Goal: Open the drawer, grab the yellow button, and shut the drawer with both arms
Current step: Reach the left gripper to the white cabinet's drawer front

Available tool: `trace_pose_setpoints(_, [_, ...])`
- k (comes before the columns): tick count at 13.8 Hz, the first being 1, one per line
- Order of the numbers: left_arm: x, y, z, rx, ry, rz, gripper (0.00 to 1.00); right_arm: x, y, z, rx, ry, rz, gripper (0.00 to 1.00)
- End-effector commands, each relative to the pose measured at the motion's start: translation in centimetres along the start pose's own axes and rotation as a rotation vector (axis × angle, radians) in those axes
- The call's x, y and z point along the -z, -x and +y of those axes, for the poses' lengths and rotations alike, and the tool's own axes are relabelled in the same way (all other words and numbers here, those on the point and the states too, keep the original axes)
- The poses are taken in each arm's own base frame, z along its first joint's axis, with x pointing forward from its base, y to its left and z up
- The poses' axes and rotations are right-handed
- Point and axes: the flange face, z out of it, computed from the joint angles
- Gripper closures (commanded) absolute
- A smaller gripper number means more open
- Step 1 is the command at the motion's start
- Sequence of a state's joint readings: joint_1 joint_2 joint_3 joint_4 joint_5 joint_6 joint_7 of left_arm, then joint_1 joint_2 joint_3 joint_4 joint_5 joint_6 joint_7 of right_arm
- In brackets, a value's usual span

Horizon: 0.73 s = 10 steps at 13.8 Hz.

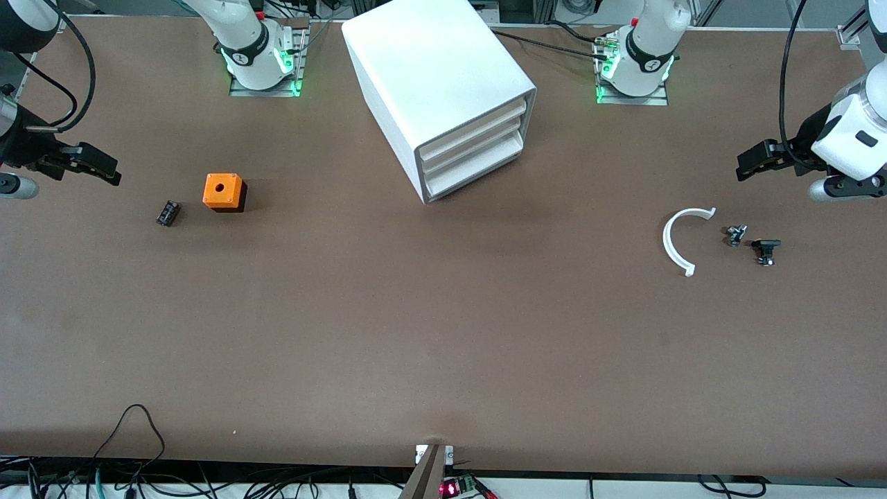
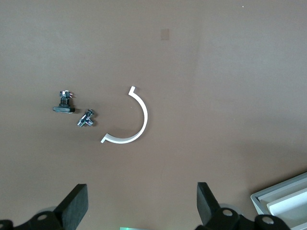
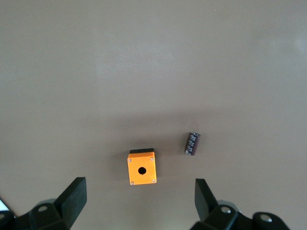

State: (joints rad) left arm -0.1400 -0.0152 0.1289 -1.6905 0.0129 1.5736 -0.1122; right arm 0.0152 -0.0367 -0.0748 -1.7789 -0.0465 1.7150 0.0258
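Front view, drawer shut, arms waiting

Both arms wait, drawn back to the two ends of the table and raised clear of it. Left gripper hangs over the left arm's end, fingers spread wide with nothing between them. Right gripper hangs over the right arm's end, fingers likewise apart and empty; wrists look roughly level, though each is partly cut off in the front view.
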Motion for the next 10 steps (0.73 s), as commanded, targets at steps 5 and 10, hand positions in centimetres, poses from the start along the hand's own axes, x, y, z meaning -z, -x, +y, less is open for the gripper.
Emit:
trace_pose_setpoints(5, [1.09, -1.00, 0.59, -0.013, 0.017, 0.008, 0.00, 0.11, 0.57, 0.34, 0.010, -0.006, -0.002, 0.00])
trace_pose_setpoints(10, [1.02, -1.07, 0.92, -0.025, 0.005, 0.010, 0.00, 0.19, 0.62, 0.18, 0.005, -0.006, -0.002, 0.00])
